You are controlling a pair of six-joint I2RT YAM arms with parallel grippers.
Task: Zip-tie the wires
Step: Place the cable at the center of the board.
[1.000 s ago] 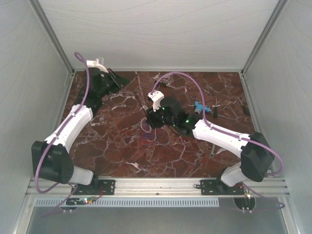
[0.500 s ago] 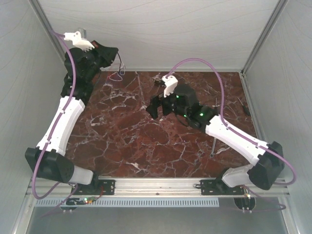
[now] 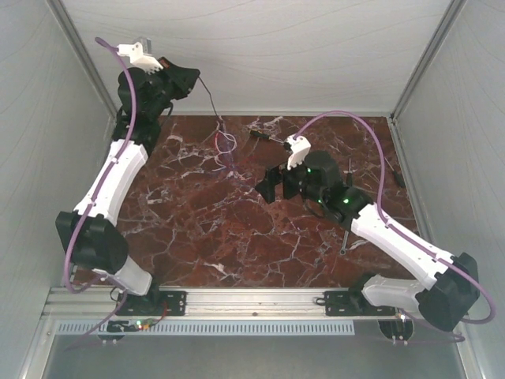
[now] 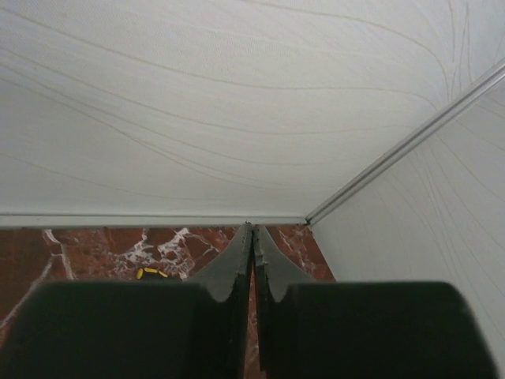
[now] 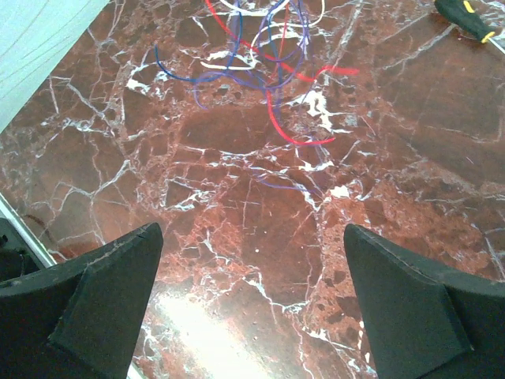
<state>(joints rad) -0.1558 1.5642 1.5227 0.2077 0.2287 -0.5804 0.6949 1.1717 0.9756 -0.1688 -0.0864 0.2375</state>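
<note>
Only the top view shows both arms, and a thin dark strand (image 3: pixel 209 103) running from the left claw (image 3: pixel 193 76) down to the wires (image 3: pixel 225 144). The left wrist view shows that claw's fingers pressed together, with nothing visible between them, aimed at the back wall. The right wrist view gives the wires in detail, and a yellow-and-black tool (image 5: pixel 464 17) lies at its corner. The left arm reaches up high at the far left corner. The right arm stretches low toward the middle, its claw (image 3: pixel 271 183) spread wide over bare surface (image 3: pixel 197 229) and holding nothing. The wires are a loose tangle of thin blue-purple, white and red loops near the back edge, just beyond the right claw. Whether they rest on the marble or hang, I cannot tell.
</note>
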